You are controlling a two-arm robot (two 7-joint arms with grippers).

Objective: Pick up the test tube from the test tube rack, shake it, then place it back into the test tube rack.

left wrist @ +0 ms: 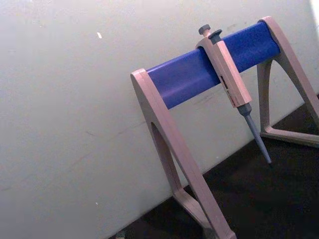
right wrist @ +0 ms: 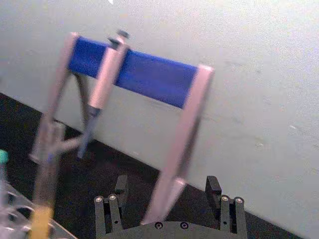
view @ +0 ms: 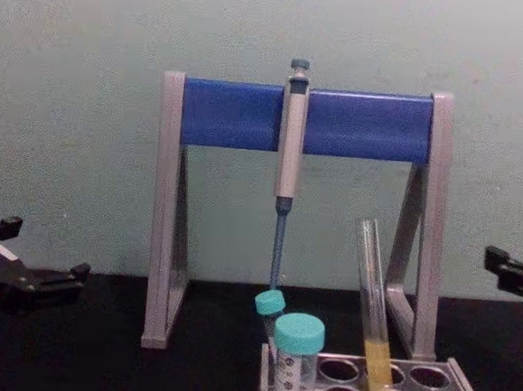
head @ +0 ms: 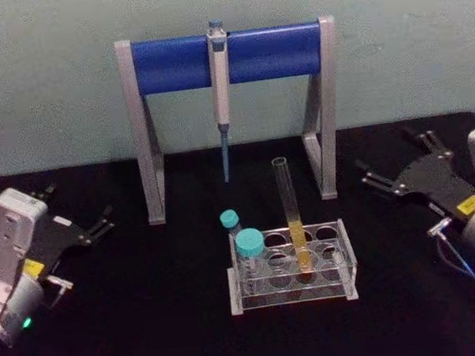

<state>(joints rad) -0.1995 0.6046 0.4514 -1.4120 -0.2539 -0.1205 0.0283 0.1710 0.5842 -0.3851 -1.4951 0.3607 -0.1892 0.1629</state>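
1. Glass test tube (head: 291,211): uncapped, yellow liquid in its lower part, standing tilted in a middle hole of the rack.
2. Clear plastic test tube rack (head: 347,262): on the black table (head: 151,329), centre.
3. Two teal-capped tubes (head: 250,246): at the rack's left end.
4. Grey-and-blue pipette stand (head: 176,63): behind the rack, pipette (head: 220,74) hanging from it.
5. Empty left gripper (head: 76,207): well left of the rack, fingers apart.
6. Empty right gripper (head: 390,159): well right of the rack, fingers apart.

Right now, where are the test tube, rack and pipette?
test tube (head: 299,243), head view, on its yellow liquid.
rack (head: 283,298), head view, on its front wall.
pipette (view: 290,143), chest view, on its grey body.
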